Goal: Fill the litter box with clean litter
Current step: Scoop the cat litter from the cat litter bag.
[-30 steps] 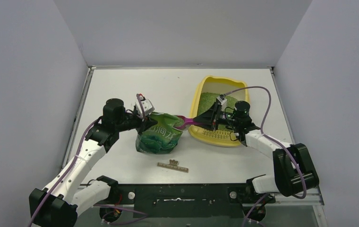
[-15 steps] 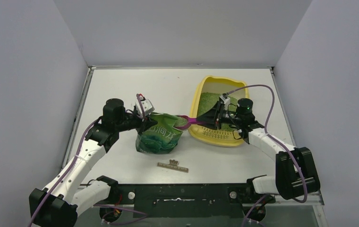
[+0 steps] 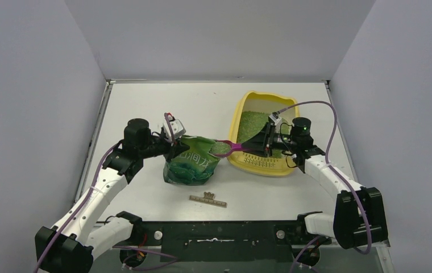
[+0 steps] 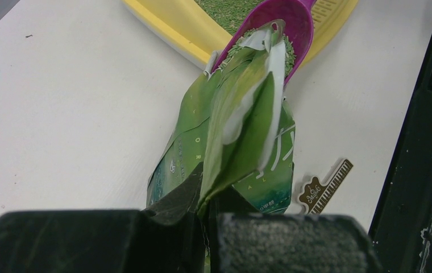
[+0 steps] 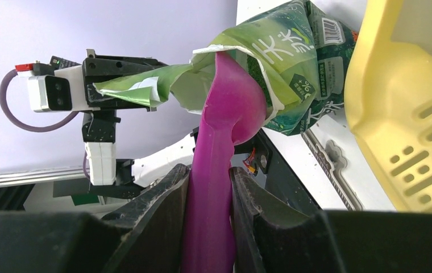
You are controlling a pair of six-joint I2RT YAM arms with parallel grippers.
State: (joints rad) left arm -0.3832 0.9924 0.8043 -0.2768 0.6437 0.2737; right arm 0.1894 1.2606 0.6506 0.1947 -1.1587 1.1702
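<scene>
Top external, litter box [image 3: 270, 166] under right gripper [image 3: 252, 148], scoop [image 3: 229, 148] clamped.

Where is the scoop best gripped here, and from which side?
Grip the scoop by its handle, from the litter box side, as the right fingers do. Its bowl sits in the mouth of the bag, leaving only the slim handle free.

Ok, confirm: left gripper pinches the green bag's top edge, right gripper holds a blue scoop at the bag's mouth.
Not blue: the scoop is magenta, as the right wrist view shows. The left gripper does pinch the top edge of the green bag, and the right gripper holds the scoop at its mouth.
</scene>
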